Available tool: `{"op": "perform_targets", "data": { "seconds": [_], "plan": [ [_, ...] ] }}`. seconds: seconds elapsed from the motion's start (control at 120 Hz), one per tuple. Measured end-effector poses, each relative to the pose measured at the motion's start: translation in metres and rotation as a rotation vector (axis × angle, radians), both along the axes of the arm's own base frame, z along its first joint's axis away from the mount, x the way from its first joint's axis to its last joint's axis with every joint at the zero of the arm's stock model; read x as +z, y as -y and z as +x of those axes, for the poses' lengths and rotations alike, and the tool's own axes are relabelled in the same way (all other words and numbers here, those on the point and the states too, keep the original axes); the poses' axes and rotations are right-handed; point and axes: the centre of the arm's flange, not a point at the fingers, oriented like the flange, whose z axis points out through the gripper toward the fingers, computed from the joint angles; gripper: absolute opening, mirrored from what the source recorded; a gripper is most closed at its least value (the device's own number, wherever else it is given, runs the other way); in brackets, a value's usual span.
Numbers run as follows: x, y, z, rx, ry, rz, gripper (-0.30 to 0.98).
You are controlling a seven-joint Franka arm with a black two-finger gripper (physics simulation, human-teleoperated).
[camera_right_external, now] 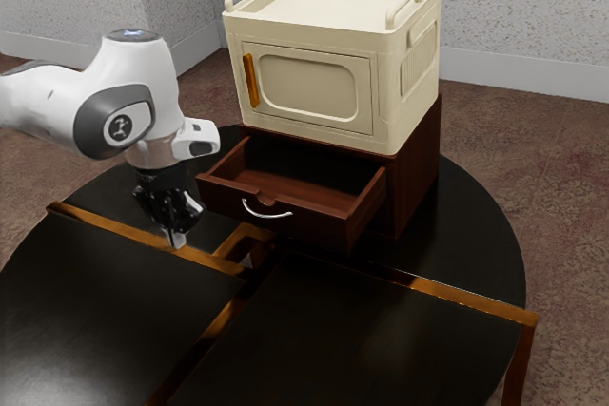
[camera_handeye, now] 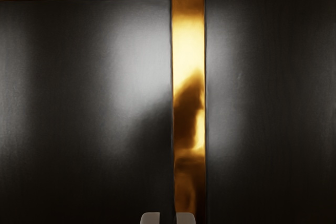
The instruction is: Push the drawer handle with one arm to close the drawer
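Item: brown drawer, standing well out of its dark wooden cabinet, interior exposed; the task's closing push still to be made. Cabinet set on a round black worktop with brass-coloured strips; cream box on top, its door shut.

Item: drawer handle, a curved silver bar at the middle of the drawer front, below a small notch in the rim.

Item: claw, pointing downward above the worktop, to the exterior view's left of the handle and apart from it. Tips slightly parted in the wrist view, nothing between them; their height against the handle is hard to judge, though they appear low enough to need little descent.

Step in hand, by judgement: approach, before contact. Next move: carry the claw across to a place squarely before the handle, at its level, then push straight toward the cabinet. Risk noted: a push landing near the drawer's corner could skew it or slip past the front.
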Motion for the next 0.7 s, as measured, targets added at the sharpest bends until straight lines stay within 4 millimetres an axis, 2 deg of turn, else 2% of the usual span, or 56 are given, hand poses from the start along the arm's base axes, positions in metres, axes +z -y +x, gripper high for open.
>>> {"op": "perform_targets", "data": {
  "seconds": [0.317,0.458,0.575,0.7],
  "plan": [
    [-0.027,0.006,0.028,0.029,0.019,-0.031,-0.07],
    [-0.025,0.027,0.032,0.004,0.063,-0.021,-0.09],
    [-0.018,0.029,0.04,0.02,0.1,-0.025,-0.09],
    [-0.029,0.029,0.052,0.034,0.107,-0.035,-0.1]
  ]
}}
